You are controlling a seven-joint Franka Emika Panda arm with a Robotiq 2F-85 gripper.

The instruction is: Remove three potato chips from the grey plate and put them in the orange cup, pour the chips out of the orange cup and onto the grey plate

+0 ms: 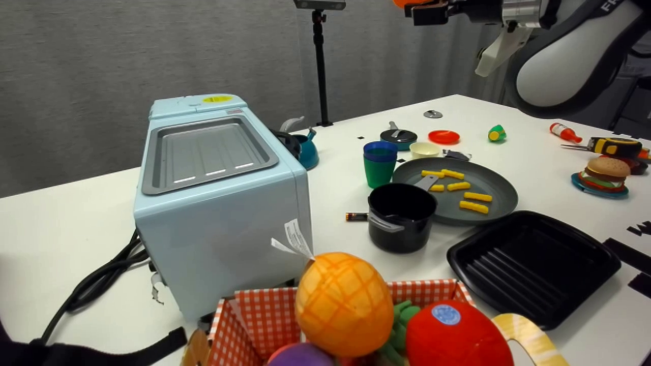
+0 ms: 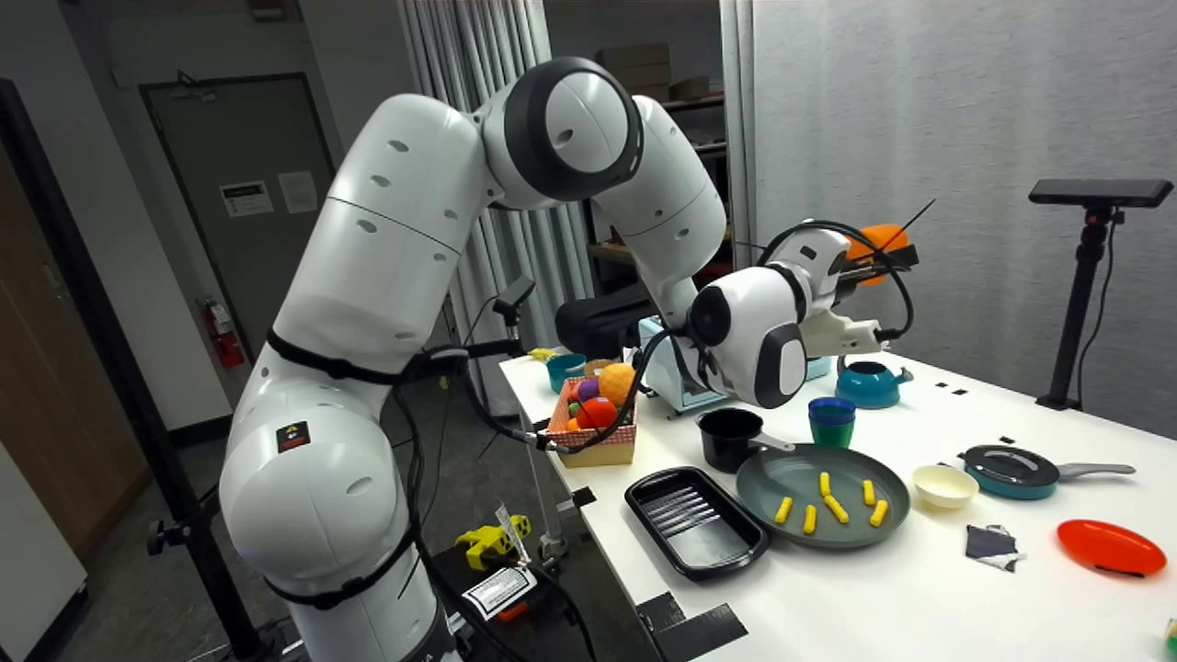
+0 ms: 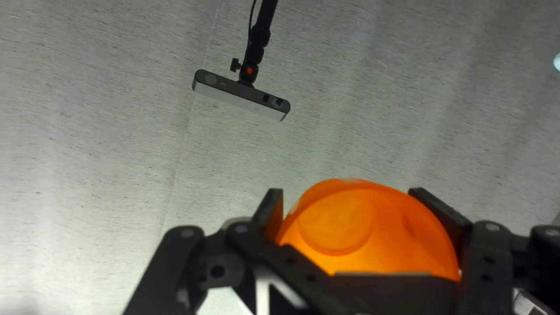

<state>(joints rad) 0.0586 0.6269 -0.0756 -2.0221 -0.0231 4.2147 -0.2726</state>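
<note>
High above the surface (image 2: pixel 929 588), the pincer (image 3: pixel 350 203) grips the orange cup (image 3: pixel 380 234), its jaws parted as far as the cup's sides allow. Well below it, in both exterior views, lies the grey plate (image 2: pixel 791 478), bearing six potato chips (image 2: pixel 836 508). The coming move probably turns on that drop: the cup must come down, whether to pour or be set aside (its contents, and its mouth's direction, I cannot tell).

I can't see most of the orange cup (image 1: pixel 408 2) past the top edge in an exterior view, where the black pot (image 1: pixel 402 223) also hides part of the grey plate (image 1: pixel 496 185). My gripper (image 3: pixel 354 214) is blurred in the wrist view, whose right edge cuts a pale thing (image 3: pixel 557 62) I can't name.
</note>
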